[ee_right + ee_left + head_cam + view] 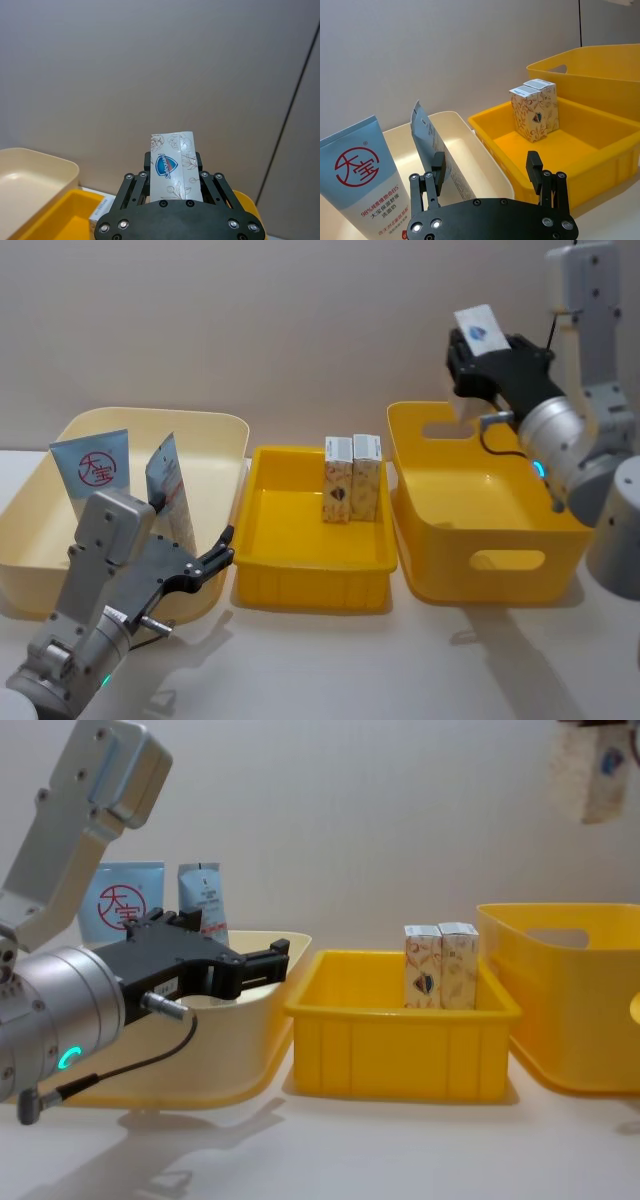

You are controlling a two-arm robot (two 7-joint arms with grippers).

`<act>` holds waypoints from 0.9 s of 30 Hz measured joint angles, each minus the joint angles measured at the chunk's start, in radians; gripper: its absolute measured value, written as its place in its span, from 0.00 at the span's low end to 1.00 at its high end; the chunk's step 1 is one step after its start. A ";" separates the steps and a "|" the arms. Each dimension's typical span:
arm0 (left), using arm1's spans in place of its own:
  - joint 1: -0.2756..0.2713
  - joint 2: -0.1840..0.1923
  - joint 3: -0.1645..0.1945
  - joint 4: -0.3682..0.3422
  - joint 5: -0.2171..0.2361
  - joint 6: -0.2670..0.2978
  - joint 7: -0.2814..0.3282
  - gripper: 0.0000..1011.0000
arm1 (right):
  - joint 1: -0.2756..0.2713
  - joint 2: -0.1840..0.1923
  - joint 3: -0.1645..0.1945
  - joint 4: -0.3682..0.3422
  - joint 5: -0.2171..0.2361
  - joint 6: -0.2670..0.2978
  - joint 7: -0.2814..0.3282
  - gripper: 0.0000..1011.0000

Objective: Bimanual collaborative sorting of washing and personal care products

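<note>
Left gripper (486,162) spread, right gripper (172,164) clasping box (171,145)

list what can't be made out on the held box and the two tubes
The small cream cardboard box in the right gripper: lower part hidden by that gripper, right wrist view; cut by the top edge, chest view.
The light-blue tube with red circle logo and grey-white squeeze tube: lower ends hidden by the left gripper and its arm, head view; by the cream plastic tub wall, chest view.
</note>
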 joint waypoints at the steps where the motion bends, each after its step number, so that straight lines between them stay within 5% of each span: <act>1: 0.000 0.000 0.000 0.000 0.000 0.000 0.000 0.99 | -0.002 0.001 0.005 -0.002 -0.001 0.004 -0.002 0.39; 6: 0.000 0.000 0.000 0.000 0.000 0.000 0.000 0.99 | -0.027 0.013 0.043 -0.006 -0.010 0.040 -0.023 0.39; 19: 0.000 0.000 0.000 0.000 0.000 0.000 0.000 0.99 | -0.069 0.023 0.076 0.043 -0.018 0.099 -0.030 0.40; 27: 0.000 0.000 0.000 0.000 0.000 0.000 0.000 0.99 | -0.085 0.026 0.083 0.075 -0.021 0.114 -0.026 0.64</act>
